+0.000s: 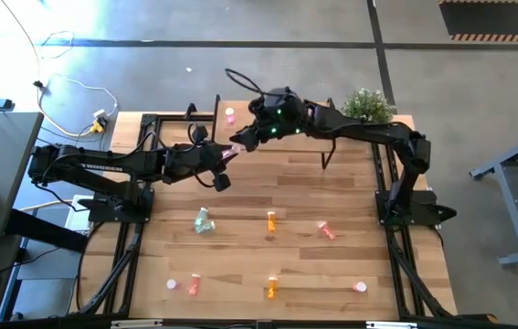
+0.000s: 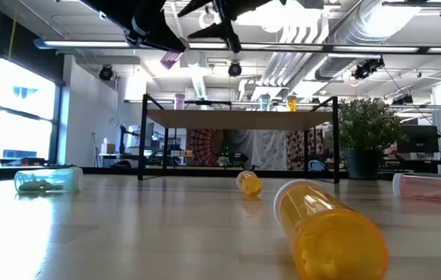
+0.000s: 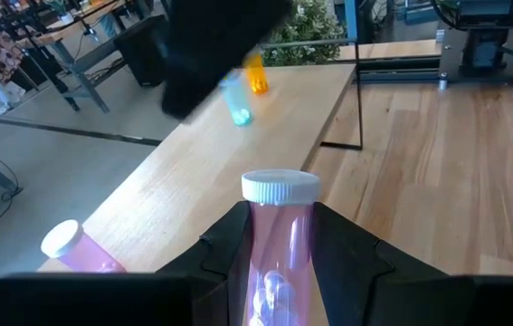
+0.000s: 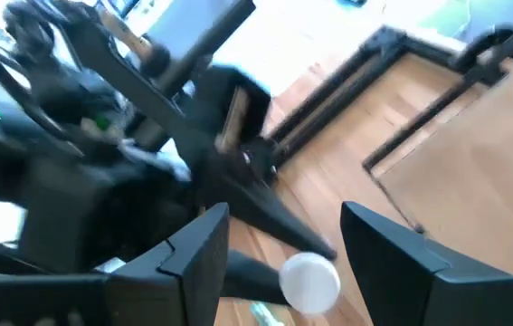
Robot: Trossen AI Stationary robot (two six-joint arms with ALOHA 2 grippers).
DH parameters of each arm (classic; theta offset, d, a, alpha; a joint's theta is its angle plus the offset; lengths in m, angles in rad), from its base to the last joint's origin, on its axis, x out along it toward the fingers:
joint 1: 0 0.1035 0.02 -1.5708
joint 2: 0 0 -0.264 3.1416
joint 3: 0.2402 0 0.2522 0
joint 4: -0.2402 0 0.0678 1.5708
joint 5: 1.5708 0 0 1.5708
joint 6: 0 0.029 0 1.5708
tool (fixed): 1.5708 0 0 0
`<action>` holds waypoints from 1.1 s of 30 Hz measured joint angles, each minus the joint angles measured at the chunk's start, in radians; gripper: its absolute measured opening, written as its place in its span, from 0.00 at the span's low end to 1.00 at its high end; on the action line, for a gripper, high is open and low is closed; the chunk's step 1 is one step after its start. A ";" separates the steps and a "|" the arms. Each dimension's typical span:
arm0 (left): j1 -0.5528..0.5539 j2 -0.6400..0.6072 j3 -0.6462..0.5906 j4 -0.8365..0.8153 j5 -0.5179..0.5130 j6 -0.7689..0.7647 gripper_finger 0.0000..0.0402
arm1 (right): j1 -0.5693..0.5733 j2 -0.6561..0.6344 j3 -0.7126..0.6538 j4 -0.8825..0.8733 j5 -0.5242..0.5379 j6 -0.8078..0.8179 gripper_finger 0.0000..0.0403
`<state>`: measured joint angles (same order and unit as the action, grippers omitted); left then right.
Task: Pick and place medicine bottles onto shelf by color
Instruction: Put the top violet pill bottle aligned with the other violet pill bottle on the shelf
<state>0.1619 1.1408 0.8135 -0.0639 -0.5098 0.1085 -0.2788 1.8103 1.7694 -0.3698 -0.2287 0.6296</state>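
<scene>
Here, left hand [image 3: 279, 263] clamping pink bottle [image 3: 279, 235], pills inside

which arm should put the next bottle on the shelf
Right, probably. The left gripper is shut on a pink bottle near the shelf, where another pink bottle already stands. The right gripper is open and moving in to take the held bottle.

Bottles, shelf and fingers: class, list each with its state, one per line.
Pink bottle: capped, held in the left fingers.
Right fingers: open, empty.
Shelf: holds pink, blue and orange bottles.
Near orange bottle: lying on its side.
Green bottle: lying on the table.
</scene>
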 joint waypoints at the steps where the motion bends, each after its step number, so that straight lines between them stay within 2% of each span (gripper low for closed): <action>1: 0.000 0.000 0.000 0.000 0.000 0.000 0.23 | -0.005 0.000 0.022 -0.003 0.001 -0.001 0.51; 6: 0.000 0.000 0.000 0.000 0.001 0.000 0.23 | -0.004 -0.003 0.110 -0.026 0.057 -0.047 0.51; 12: 0.000 0.000 0.000 -0.002 0.001 0.000 0.23 | 0.038 0.037 0.113 -0.178 0.106 -0.054 0.51; 18: 0.000 0.000 0.000 -0.007 0.001 0.000 0.23 | 0.057 0.075 0.112 -0.207 0.105 -0.051 0.51; 33: 0.002 0.000 0.000 -0.010 -0.014 -0.002 0.23 | 0.059 0.077 0.112 -0.242 0.104 -0.058 0.51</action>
<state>0.1635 1.1408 0.8135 -0.0743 -0.5237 0.1065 -0.2195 1.8870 1.8816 -0.6118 -0.1252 0.5718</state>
